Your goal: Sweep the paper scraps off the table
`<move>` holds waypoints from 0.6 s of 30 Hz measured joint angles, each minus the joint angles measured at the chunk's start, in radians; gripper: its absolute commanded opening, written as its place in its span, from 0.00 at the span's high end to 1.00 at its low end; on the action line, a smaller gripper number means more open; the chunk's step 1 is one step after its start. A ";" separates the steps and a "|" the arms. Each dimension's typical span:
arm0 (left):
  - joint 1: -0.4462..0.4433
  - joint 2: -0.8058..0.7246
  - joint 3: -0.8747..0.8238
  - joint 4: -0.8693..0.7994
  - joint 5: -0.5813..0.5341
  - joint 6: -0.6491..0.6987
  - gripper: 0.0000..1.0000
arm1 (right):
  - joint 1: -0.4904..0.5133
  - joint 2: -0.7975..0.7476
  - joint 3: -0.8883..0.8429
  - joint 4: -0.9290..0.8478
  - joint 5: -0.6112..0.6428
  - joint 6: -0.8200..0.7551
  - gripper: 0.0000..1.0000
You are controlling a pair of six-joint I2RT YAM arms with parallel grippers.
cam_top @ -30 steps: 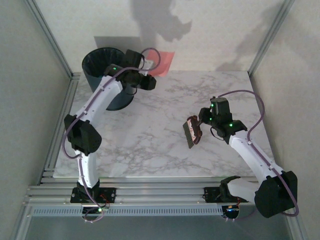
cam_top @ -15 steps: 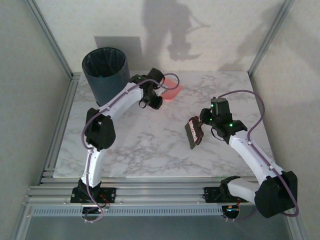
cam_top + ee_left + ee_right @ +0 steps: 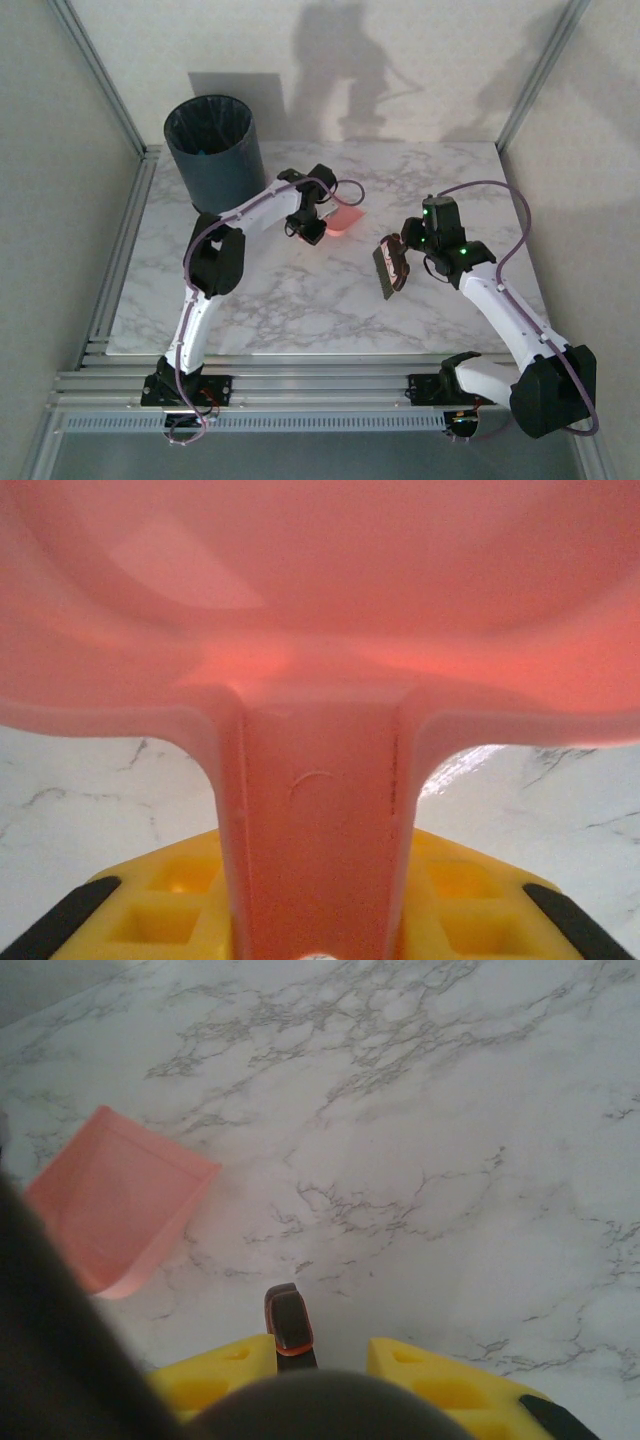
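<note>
Right gripper point(image 3: 415, 229), nearest the arm bases on the right side of the worktop point(image 3: 300, 300): jaws partly closed on the handle of a small brush point(image 3: 387, 270), which is carried clear above the marble with its bristle head turned toward the middle of the worktop. In the right wrist view the dark handle with its orange band point(image 3: 288, 1325) stands between the yellow fingers point(image 3: 430, 1380), with veined marble below it. Left gripper point(image 3: 322, 220), farther in and near the centre of the worktop, at the end of the outstretched left arm: jaws closed tight on the stem of a pink dustpan point(image 3: 346, 218). In the left wrist view the stem runs down between the yellow fingers point(image 3: 150, 920) and the pan point(image 3: 320, 630) spreads wide above them. From the right wrist the dustpan point(image 3: 115, 1200) appears tilted, open lip lowest and close to the marble; whether the lip touches cannot be told. Its inner face reads as even pink. The two grippers are near each other but apart. Farthest, at the rear left corner of the worktop: a dark upright bin point(image 3: 212, 165) with a liner, well apart from both grippers; its interior is too dark for the contents to be made out.
</note>
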 measured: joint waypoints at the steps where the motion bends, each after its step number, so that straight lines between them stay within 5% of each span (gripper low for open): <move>1: 0.000 0.002 -0.005 0.000 0.000 0.002 0.94 | 0.000 0.000 0.000 0.000 0.000 0.000 1.00; 10: -0.004 0.025 -0.045 0.015 0.000 0.013 0.94 | 0.000 0.000 0.000 0.000 0.002 0.000 1.00; 18: -0.005 0.029 -0.066 0.043 0.000 0.014 0.76 | 0.000 -0.003 0.000 0.000 0.003 -0.004 1.00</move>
